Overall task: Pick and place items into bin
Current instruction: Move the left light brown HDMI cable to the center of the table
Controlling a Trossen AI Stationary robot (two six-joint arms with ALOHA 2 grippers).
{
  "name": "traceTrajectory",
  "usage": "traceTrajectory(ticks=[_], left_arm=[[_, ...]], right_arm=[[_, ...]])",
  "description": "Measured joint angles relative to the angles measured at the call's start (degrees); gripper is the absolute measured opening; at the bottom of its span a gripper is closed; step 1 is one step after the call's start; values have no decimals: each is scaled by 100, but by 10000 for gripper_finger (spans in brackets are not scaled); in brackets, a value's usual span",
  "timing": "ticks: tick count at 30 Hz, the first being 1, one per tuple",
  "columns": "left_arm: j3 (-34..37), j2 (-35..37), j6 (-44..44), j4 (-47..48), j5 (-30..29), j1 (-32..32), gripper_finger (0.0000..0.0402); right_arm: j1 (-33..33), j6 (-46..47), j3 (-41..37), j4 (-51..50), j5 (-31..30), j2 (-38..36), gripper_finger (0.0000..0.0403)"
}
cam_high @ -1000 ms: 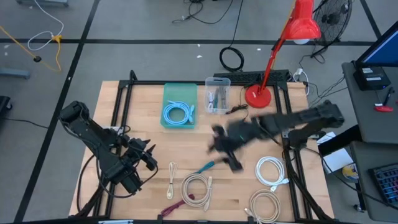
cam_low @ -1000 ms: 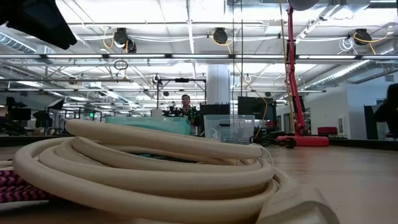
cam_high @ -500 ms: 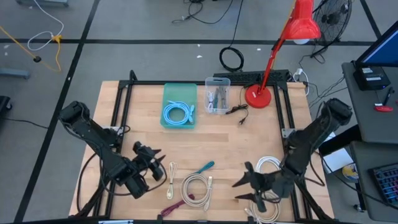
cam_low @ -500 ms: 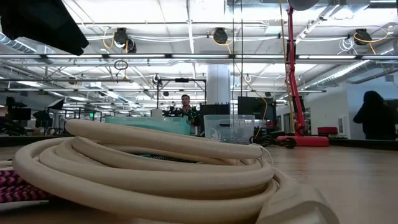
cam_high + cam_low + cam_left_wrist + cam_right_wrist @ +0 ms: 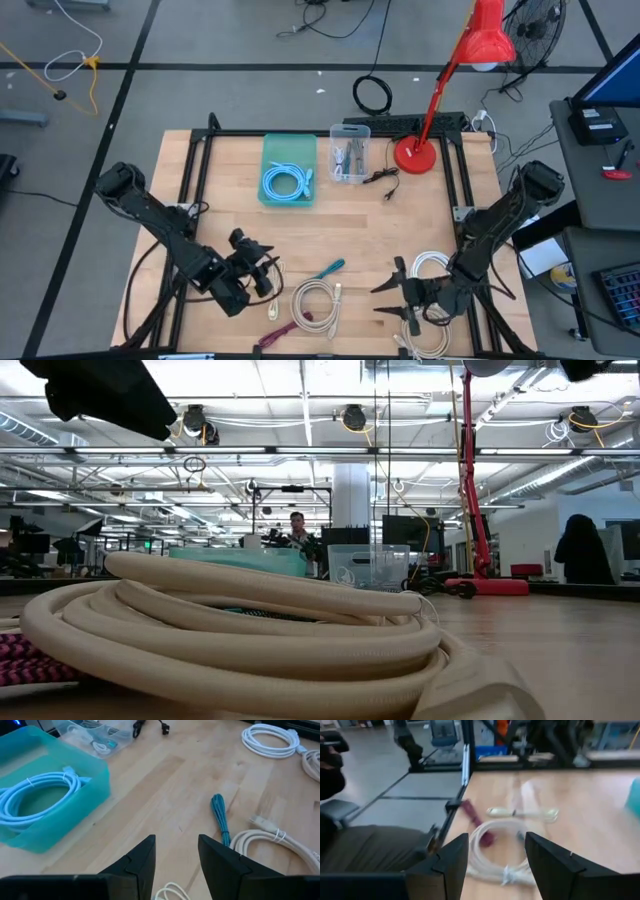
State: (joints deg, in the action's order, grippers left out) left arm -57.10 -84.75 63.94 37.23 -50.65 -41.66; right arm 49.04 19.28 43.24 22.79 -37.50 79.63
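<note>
My left gripper [image 5: 262, 272] [image 5: 176, 841] is open and hovers over the near-left table, just left of the small cream cord [image 5: 276, 276]. Ahead of it lie the teal cord [image 5: 218, 817] and a beige coil [image 5: 315, 303]. My right gripper [image 5: 386, 298] [image 5: 497, 839] is open above the near-right table, pointing left at that beige coil [image 5: 500, 845]; the white coil [image 5: 435, 272] and another beige coil [image 5: 425, 330] lie beside it. The maroon cord [image 5: 280, 330] rests at the near edge. A light blue coil [image 5: 287, 183] lies inside the teal bin [image 5: 288, 148].
A clear container [image 5: 349, 152] stands right of the bin, and a red lamp's base [image 5: 413, 155] with its black cord sits at the far right. The table's middle is bare wood. The beige coil [image 5: 230, 630] fills the low view; people stand in the room behind.
My right gripper swung from the table's middle toward the near-right corner and came down beside the white coil, and is still moving. My left gripper crept toward the table's right, closer to the cream cord. No cable moved.
</note>
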Motion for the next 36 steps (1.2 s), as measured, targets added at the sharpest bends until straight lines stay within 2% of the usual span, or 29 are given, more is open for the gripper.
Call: traceTrajectory(ticks=[4,6,10,15,20,27,31,36], left_arm=[[0,0,-127,-13,239,160,152],[0,0,-130,-13,475,234,152],[0,0,-152,-22,905,305,152],[0,0,-141,-80,981,318,152],[0,0,-854,-696,1283,489,152],[0,-173,-1767,-1829,1782,843,152],[-1,-470,-1988,-2219,1981,1045,152],[0,-1014,-2079,-2706,2603,1153,152]], right_arm=[[-421,-641,0,248,15,-153,187],[-721,-742,0,192,206,-268,187],[-1474,-844,0,165,1130,-461,187],[-2537,-969,0,57,2393,-762,187],[-3321,-1030,0,-6,3204,-992,187],[-3470,-1085,0,-521,3488,-1046,187],[-3474,-973,0,-845,3714,-1035,187],[-3414,-963,0,-854,3779,-1037,187]])
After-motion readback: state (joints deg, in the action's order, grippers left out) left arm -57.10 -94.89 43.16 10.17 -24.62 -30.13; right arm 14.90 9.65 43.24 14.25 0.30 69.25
